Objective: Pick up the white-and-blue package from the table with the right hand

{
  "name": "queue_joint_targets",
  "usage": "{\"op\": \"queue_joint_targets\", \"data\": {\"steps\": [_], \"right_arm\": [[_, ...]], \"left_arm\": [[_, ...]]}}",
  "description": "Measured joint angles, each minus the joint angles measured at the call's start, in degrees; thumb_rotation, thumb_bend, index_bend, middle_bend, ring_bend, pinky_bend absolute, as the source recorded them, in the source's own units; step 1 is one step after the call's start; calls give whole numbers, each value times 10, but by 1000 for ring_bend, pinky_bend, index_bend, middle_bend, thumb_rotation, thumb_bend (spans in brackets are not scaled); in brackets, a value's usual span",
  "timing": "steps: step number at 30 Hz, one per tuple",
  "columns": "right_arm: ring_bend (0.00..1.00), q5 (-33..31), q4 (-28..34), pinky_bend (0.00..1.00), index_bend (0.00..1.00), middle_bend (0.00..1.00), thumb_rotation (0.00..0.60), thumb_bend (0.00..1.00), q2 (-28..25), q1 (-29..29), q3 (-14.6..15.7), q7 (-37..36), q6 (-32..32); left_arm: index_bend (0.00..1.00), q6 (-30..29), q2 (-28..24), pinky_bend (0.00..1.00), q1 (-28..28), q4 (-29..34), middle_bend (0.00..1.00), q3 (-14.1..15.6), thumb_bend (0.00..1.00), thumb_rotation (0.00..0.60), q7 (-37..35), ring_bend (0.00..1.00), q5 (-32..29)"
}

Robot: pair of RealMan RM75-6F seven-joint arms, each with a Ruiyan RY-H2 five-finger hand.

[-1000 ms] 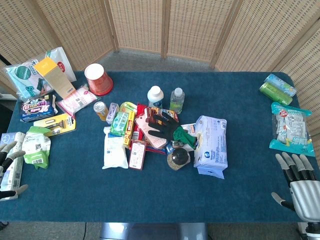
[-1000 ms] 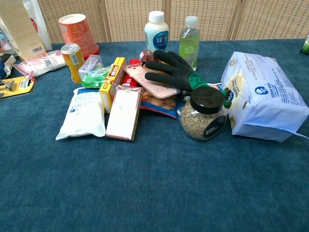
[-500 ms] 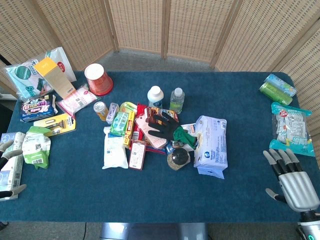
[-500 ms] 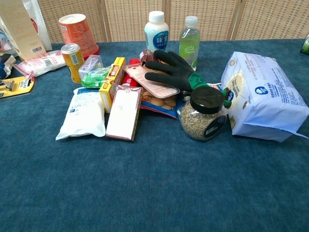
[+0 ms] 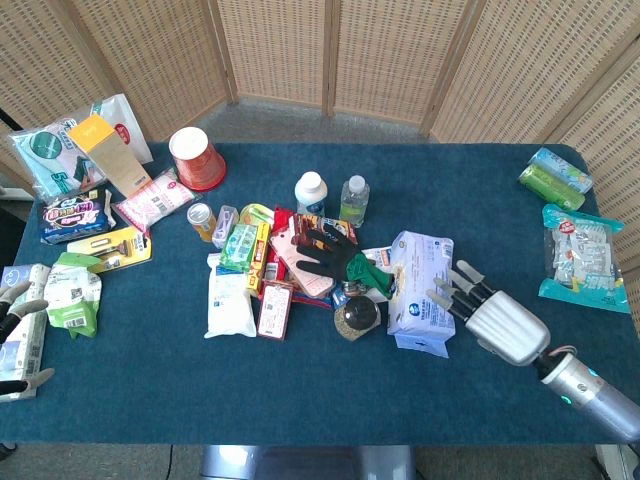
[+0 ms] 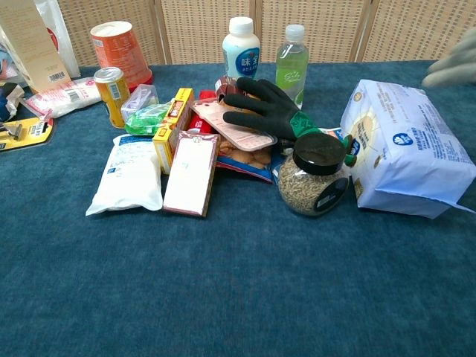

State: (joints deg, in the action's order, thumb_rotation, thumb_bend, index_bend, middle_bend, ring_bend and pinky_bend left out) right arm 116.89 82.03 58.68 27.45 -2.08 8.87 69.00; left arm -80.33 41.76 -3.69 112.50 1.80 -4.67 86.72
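Observation:
The white-and-blue package (image 5: 421, 289) lies flat on the blue table, right of the central pile; in the chest view the package (image 6: 405, 145) sits at the right. My right hand (image 5: 489, 315) hovers at its right edge, fingers spread toward it, holding nothing; whether it touches the package I cannot tell. A blurred part of the right hand (image 6: 453, 66) shows at the chest view's right edge. My left hand (image 5: 12, 335) rests open at the table's far left edge.
A seed jar (image 5: 357, 318), black glove (image 5: 331, 250), bottles (image 5: 311, 192) and boxes crowd left of the package. Green rolls (image 5: 553, 178) and a teal bag (image 5: 580, 255) lie at the far right. Packets (image 5: 72, 295) sit near the left hand.
My right hand has swung from the table's front right corner leftward and inward to the package's right edge. The left hand barely moved.

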Motion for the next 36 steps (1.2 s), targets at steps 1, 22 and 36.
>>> {"op": "queue_joint_targets", "data": {"steps": [1,22,36], "right_arm": [[0,8,-6,0,0,0,600,0,4,12,2,5,-10],[0,44,-56,0,0,0,586,0,84,176,32,59,-161],[401,75,-170,568,610,795,600,194,135,173,89,-57,3]], "left_arm": [[219,0,0,0,0,-1,0,0,0,600,-1,0,0],[220,4,-6,0,-1,-8,0,-3,0,600,-22,0,-9],[221,6,-8,0,-1,-9,0,-1,0,600,-28,0,-4]]}}
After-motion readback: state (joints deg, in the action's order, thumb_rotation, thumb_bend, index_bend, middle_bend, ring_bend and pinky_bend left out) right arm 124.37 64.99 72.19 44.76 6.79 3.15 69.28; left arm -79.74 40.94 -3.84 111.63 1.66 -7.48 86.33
